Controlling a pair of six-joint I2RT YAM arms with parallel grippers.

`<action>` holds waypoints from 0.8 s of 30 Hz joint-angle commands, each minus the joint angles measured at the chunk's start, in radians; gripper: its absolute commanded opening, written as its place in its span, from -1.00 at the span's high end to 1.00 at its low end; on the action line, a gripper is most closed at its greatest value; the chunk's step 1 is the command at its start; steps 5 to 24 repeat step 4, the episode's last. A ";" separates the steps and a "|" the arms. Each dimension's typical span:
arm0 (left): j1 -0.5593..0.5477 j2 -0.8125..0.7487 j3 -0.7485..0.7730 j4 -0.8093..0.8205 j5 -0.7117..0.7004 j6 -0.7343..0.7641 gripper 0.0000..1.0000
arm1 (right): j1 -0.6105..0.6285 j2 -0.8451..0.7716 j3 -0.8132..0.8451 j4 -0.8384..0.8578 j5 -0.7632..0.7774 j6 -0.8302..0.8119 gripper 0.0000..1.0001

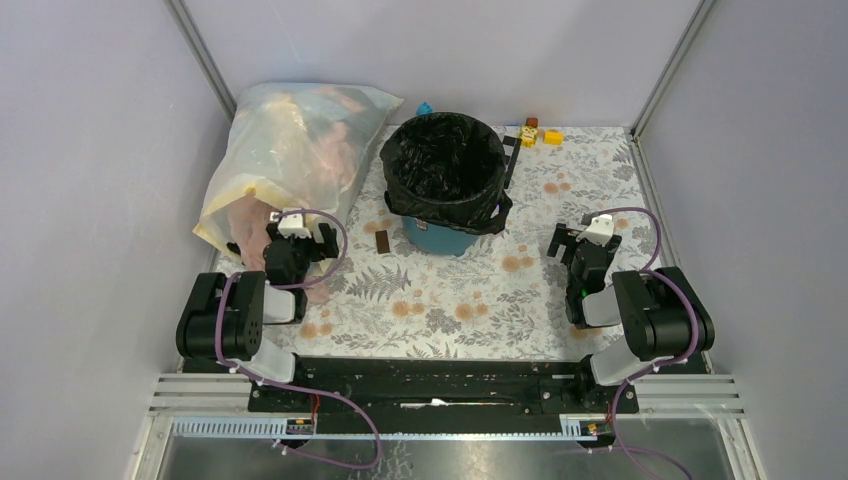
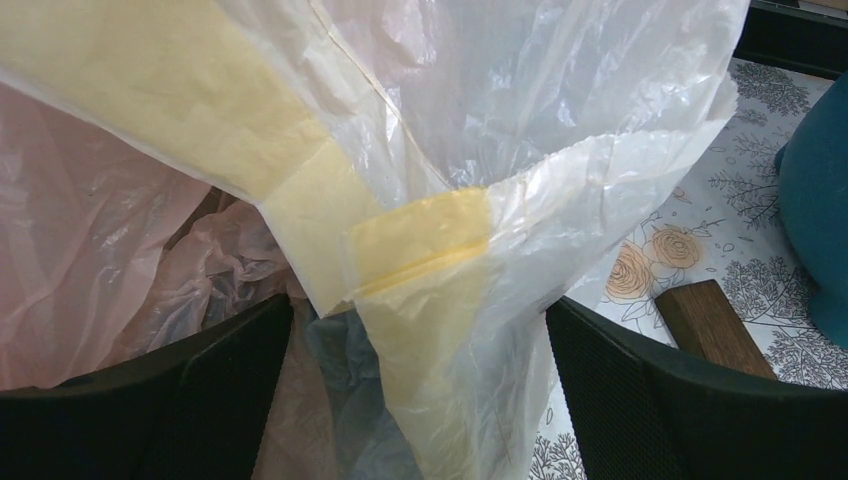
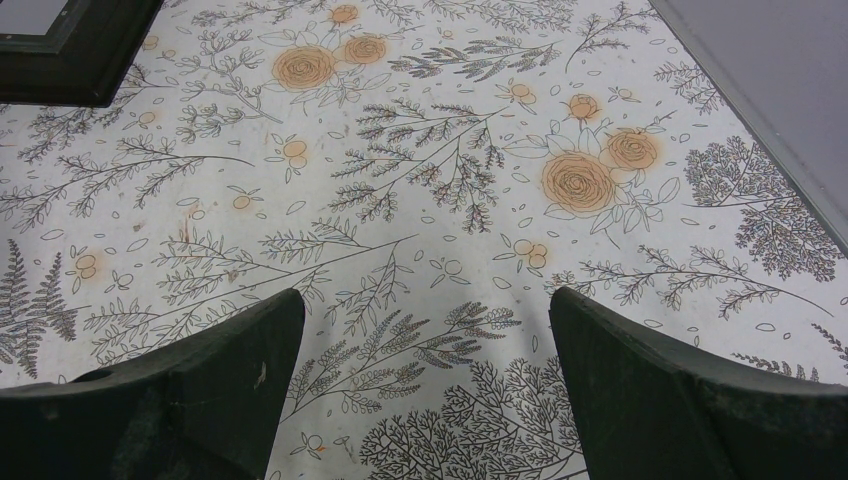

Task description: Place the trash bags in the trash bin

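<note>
The glossy black trash bag (image 1: 445, 160) lines the teal-blue trash bin (image 1: 442, 238), its edge folded over the rim, at the middle back of the table. The bin's side shows at the right edge of the left wrist view (image 2: 818, 190). My left gripper (image 1: 300, 238) is open, left of the bin, its jaws either side of a fold of the translucent yellowish bag (image 2: 430, 290). My right gripper (image 1: 572, 243) is open and empty over bare floral cloth (image 3: 420, 200), right of the bin.
The big translucent yellowish bag of crumpled plastic lies at the back left. A small brown block (image 1: 382, 243) lies left of the bin; it also shows in the left wrist view (image 2: 715, 325). Small yellow and orange toys (image 1: 537, 133) sit at the back. Grey walls enclose the table.
</note>
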 commanded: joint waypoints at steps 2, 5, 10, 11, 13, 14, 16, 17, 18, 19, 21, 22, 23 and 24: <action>-0.022 -0.004 0.018 0.050 -0.026 0.024 -0.97 | -0.003 0.002 0.019 0.057 0.003 0.005 -0.99; -0.023 -0.005 0.017 0.051 -0.028 0.025 -0.97 | -0.003 0.002 0.019 0.056 0.003 0.004 -0.99; -0.023 -0.005 0.017 0.051 -0.028 0.025 -0.97 | -0.003 0.002 0.019 0.056 0.003 0.004 -0.99; -0.023 -0.005 0.017 0.051 -0.028 0.025 -0.97 | -0.003 0.002 0.019 0.056 0.003 0.004 -0.99; -0.023 -0.005 0.017 0.051 -0.028 0.025 -0.97 | -0.003 0.002 0.019 0.056 0.003 0.004 -0.99; -0.023 -0.005 0.017 0.051 -0.028 0.025 -0.97 | -0.003 0.002 0.019 0.056 0.003 0.004 -0.99; -0.023 -0.005 0.017 0.051 -0.028 0.025 -0.97 | -0.003 0.002 0.019 0.056 0.003 0.004 -0.99; -0.023 -0.005 0.017 0.051 -0.028 0.025 -0.97 | -0.003 0.002 0.019 0.056 0.003 0.004 -0.99; -0.023 -0.005 0.017 0.051 -0.028 0.025 -0.97 | -0.003 0.002 0.019 0.056 0.003 0.004 -0.99; -0.023 -0.005 0.017 0.051 -0.028 0.025 -0.97 | -0.003 0.002 0.019 0.056 0.003 0.004 -0.99; -0.023 -0.005 0.017 0.051 -0.028 0.025 -0.97 | -0.003 0.002 0.019 0.056 0.003 0.004 -0.99; -0.023 -0.005 0.017 0.051 -0.028 0.025 -0.97 | -0.003 0.002 0.019 0.056 0.003 0.004 -0.99; -0.023 -0.005 0.017 0.051 -0.028 0.025 -0.97 | -0.003 0.002 0.019 0.056 0.003 0.004 -0.99; -0.023 -0.005 0.017 0.051 -0.028 0.025 -0.97 | -0.003 0.002 0.019 0.056 0.003 0.004 -0.99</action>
